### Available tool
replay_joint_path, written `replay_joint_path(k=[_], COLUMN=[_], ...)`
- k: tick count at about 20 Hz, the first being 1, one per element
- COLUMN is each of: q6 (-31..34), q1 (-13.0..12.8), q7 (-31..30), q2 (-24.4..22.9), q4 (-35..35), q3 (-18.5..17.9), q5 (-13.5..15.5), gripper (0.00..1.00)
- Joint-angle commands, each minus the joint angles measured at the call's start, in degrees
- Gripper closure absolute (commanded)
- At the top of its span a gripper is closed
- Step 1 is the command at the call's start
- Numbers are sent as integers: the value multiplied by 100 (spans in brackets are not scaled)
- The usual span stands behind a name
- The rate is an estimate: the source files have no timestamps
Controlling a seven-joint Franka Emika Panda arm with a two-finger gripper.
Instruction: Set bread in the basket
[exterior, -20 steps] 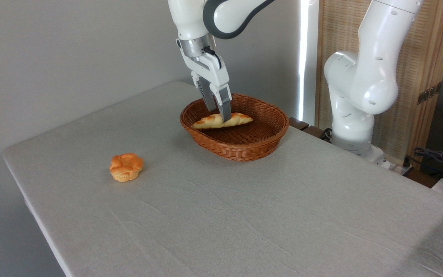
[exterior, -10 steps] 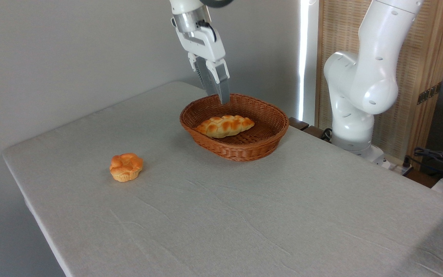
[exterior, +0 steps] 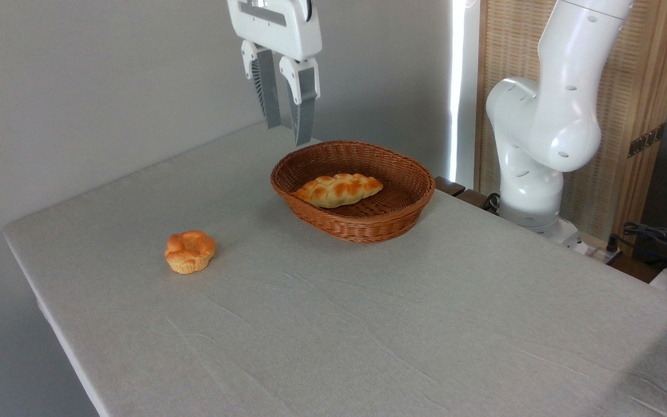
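Since a moment ago the white two-finger gripper has lifted clear and swung left, its grey fingers now spread with nothing between them, hanging above and behind the shallow reddish-brown wicker basket's left rim. That basket sits on the grey cloth-covered table. Inside the basket lies the long braided golden loaf of bread. Well left of the basket rests a small round orange bun.
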State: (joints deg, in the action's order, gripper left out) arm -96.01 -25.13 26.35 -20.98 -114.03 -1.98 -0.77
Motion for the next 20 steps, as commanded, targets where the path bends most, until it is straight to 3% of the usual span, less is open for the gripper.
replay_joint_path(k=[1, 5, 9, 16, 20], q6=[-250, -480, -147, 512, 522], q1=[16, 727, 1711, 1784, 1801], q7=[388, 616, 670, 670, 661], q2=[813, 1454, 2070, 2396, 2379], q4=[609, 1162, 2006, 2552, 2588], q3=[-407, -260, 504, 620, 559], q5=[-204, -152, 138, 139, 138], gripper=[0, 0, 0, 0, 0])
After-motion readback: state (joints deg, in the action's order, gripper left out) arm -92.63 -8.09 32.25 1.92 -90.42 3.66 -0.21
